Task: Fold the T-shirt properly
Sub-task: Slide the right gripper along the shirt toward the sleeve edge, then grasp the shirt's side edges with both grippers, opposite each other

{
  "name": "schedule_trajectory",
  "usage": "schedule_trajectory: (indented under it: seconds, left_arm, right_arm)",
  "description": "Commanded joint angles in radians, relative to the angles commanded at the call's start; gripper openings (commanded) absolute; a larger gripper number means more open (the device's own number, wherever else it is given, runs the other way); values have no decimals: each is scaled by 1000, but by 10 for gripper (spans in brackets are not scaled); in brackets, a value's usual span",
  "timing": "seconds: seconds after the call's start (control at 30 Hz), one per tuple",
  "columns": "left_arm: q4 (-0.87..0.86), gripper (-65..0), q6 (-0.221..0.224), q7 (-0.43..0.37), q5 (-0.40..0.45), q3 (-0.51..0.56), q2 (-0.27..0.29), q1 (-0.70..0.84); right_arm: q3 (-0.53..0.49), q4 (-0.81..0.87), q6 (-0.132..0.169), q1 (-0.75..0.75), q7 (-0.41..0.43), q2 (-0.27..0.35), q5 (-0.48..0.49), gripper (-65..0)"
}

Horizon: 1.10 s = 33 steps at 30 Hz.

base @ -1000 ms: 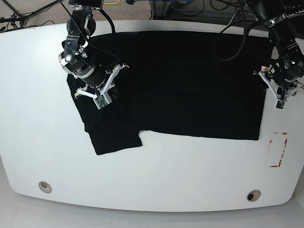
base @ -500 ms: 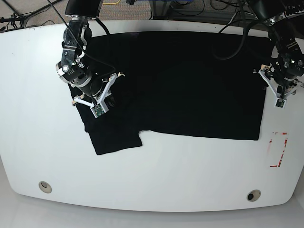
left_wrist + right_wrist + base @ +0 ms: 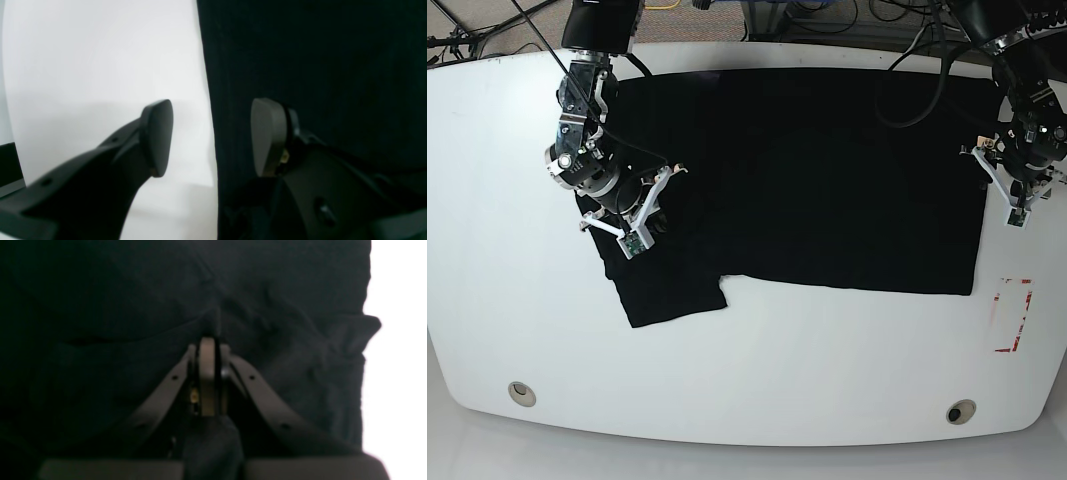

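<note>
A white table [image 3: 827,350] with rounded corners fills the base view, cables lying on the floor behind its far edge. The T-shirt [image 3: 807,170] lies spread flat across the table's far half, its body reaching from the left side to the right, with one sleeve [image 3: 667,285] jutting toward the near edge at the left. Red tape marks [image 3: 1012,315] sit on the bare table near the shirt's right edge.

From the base view the right gripper [image 3: 632,225] is over the shirt's left part beside the sleeve, but how its fingers stand cannot be read there. The right wrist view settles it: the right gripper [image 3: 208,340] has its fingers pressed together on a small ridge of black cloth, with creases running out from the pinch, and the shirt's edge against white table at the right.

The left gripper [image 3: 1012,195] hangs at the shirt's right edge. Only the left wrist view shows that the left gripper [image 3: 211,133] is spread wide, one fingertip [image 3: 156,136] above bare table and the other [image 3: 268,136] above the cloth, straddling the shirt's edge with nothing between them held.
</note>
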Motion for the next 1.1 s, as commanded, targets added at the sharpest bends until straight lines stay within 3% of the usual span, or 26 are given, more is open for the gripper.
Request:
schedule_trajectory:
  seconds: [0.07,0.13,0.33,0.47,0.53,0.7,0.83,1.1]
  left_arm:
    - [2,-304,0,0,0,0,0,0]
    - [3,-304,0,0,0,0,0,0]
    - [3,-304,0,0,0,0,0,-6]
    - [3,-303,0,0,0,0,0,-11]
    - [3,-301,0,0,-2,0,-8,-23]
    - [3,-301,0,2,-2,0,-14,-57]
    - [3,-301,3,2,-2,-2,-15,-95]
    - [2,-301,5,3,0,-2,-17,-147]
  right_arm:
    - [0,0,-2,0,0,0,0,-640]
    - [0,2,-3,3,0,0,0,-591]
    - [3,3,-5,3,0,28,-2,-233]
    - [3,-3,-5,28,0,44,-2,-70]
    - [31,-23,-5,48,0,48,-2,-41]
    - [132,-144,-5,143,9,54,-2,-40]
    - [160,-287,-5,212,74,100,-2,-49]
    - [158,-618,1,358,206,176,2,-184]
